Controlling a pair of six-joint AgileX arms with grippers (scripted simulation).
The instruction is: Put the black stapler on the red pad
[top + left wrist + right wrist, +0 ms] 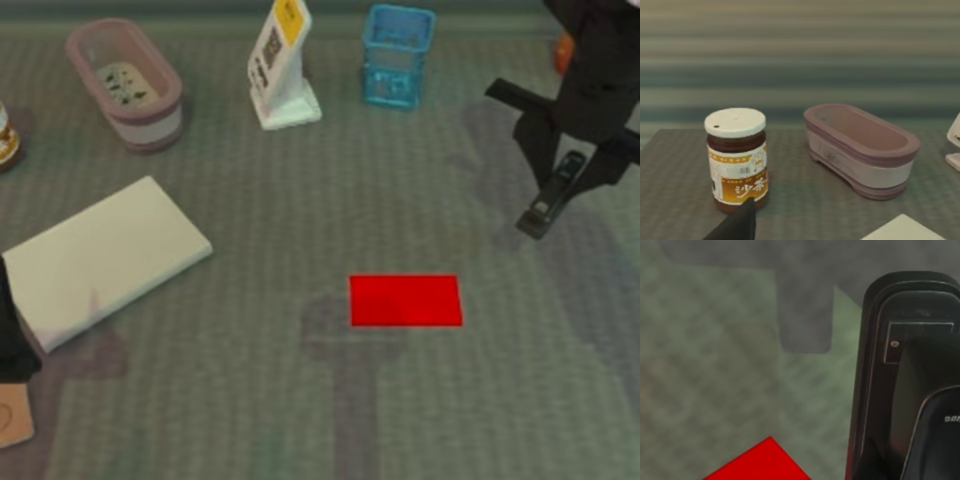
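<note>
From above, the right gripper [566, 178] is clamped on the small, narrow black stapler [553, 195], which slants out below the fingers, lifted off the table. The flat bright red rectangular pad [405, 300] lies well to that gripper's lower left, apart from the stapler. The left arm sits parked at the table's left edge.

In the right wrist view, the stapler [900, 385] fills the space beside the gripper, with a corner of the red pad [757, 462] beyond it.

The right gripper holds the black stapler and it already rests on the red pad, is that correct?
Not quite. The right gripper does hold the black stapler, but the top view shows it off to the right of the red pad, not resting on it.
</note>
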